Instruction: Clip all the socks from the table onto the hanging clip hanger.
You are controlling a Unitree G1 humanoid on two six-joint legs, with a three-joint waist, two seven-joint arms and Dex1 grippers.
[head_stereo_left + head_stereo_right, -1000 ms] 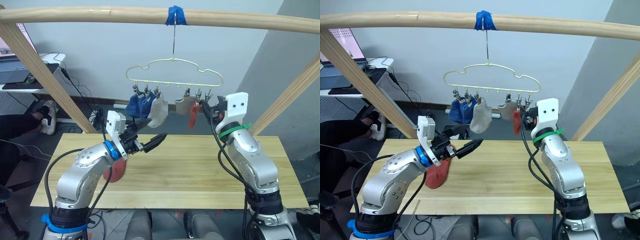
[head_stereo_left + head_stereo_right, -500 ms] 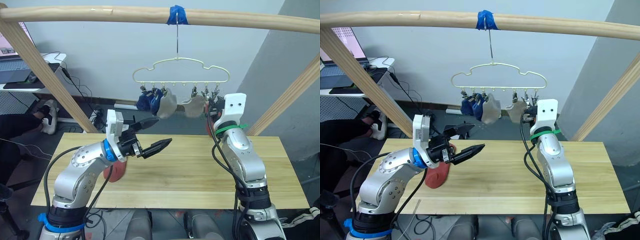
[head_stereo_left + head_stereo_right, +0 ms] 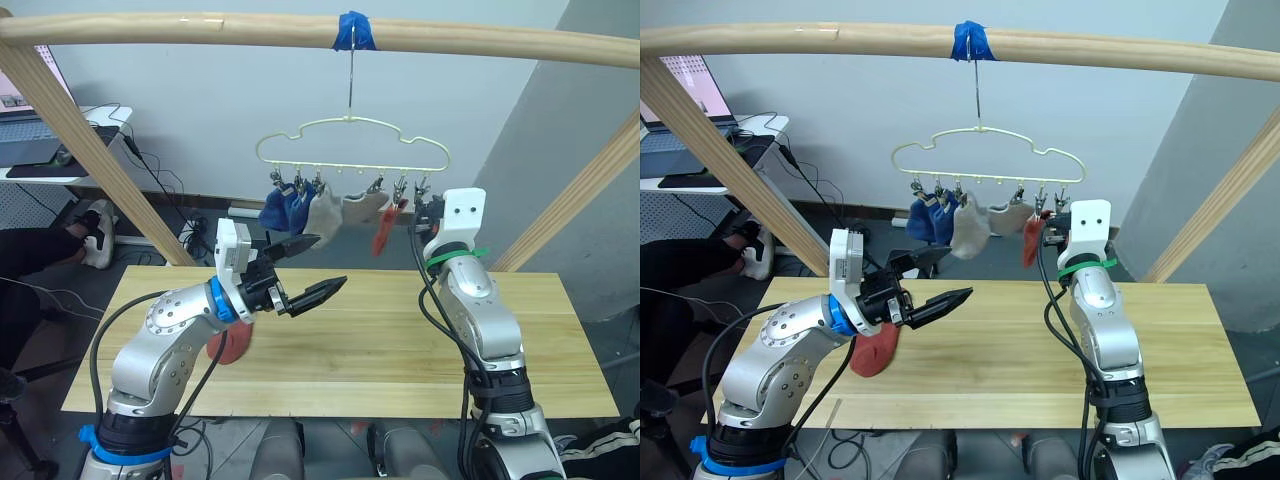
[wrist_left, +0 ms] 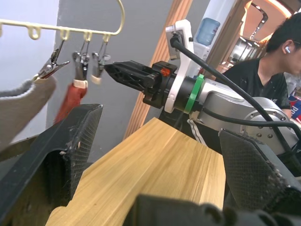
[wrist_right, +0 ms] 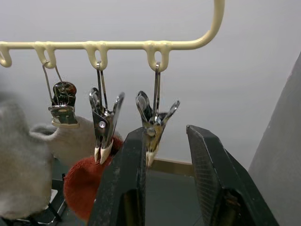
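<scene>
i see the clip hanger crowded by hung socks along most of its row; only its end clip is free, my right gripper spread around it, a red sock on the table below

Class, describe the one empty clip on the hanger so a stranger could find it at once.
From the wooden pole, follow the blue-taped hook down to the pale yellow-green clip hanger. The empty clip hangs last in the row, at the robot's right end, beside the clip holding the rust-red sock. It alone grips no sock.
</scene>
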